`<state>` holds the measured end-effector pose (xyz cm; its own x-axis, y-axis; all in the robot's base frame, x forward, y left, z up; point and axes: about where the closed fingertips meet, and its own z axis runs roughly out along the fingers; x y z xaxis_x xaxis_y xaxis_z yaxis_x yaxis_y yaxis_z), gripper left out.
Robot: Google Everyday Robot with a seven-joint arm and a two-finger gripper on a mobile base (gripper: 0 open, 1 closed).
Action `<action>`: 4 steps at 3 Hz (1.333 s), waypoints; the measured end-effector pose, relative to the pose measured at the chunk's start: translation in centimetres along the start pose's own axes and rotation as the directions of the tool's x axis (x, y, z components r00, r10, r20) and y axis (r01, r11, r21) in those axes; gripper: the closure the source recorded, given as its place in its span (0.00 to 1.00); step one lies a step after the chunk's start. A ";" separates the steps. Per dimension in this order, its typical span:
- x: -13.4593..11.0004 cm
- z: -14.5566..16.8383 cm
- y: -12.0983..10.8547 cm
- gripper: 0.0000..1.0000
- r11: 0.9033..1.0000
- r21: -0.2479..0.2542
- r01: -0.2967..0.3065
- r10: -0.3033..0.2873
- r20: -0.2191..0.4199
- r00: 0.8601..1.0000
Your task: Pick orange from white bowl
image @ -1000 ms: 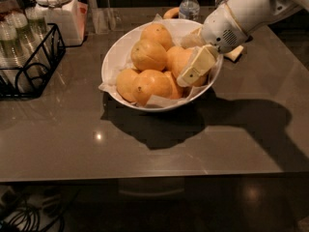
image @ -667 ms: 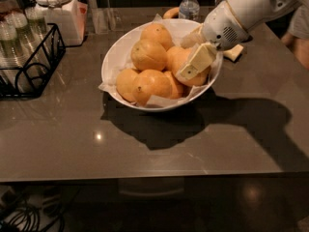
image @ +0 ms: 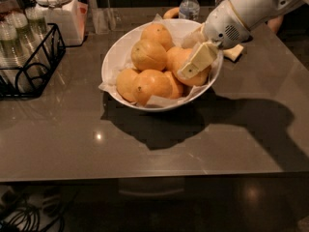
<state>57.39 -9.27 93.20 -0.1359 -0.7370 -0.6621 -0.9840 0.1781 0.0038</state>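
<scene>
The white bowl (image: 108, 64) lined with crinkled paper stands mid-table and holds several oranges. The orange (image: 174, 59), the largest, smooth one, lies at the bowl's right side. My gripper (image: 188, 57) reaches in over the right rim on a white arm. Its cream fingers (image: 197, 62) sit on either side of that orange, one in front and one behind, pressed against it. The orange still rests in the pile. Smaller oranges with dark stem dots (image: 149, 54) lie to its left.
A water bottle (image: 189, 5) stands just behind the bowl. A black wire rack with glasses (image: 26, 57) and a white-lidded jar (image: 57, 6) are at the back left. A pale small object (image: 235, 52) lies right of the bowl.
The gripper has barely shifted at the orange; a hand seen at the right edge earlier has drawn back.
</scene>
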 end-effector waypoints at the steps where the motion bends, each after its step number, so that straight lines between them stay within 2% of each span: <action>1: 0.6 -0.5 0.7 1.00 1.000 0.017 -0.019 0.019 -0.002 1.000; 2: 0.7 -0.6 0.8 1.00 1.000 0.019 -0.022 0.022 -0.002 1.000; 3: 1.6 -0.7 1.3 1.00 0.998 0.031 -0.055 0.055 -0.003 0.998; 4: 0.9 -2.5 1.5 1.00 0.997 0.070 -0.018 0.013 0.070 0.997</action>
<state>55.48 -11.32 94.46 -0.1404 -0.6869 -0.7131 -0.9709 0.2367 -0.0369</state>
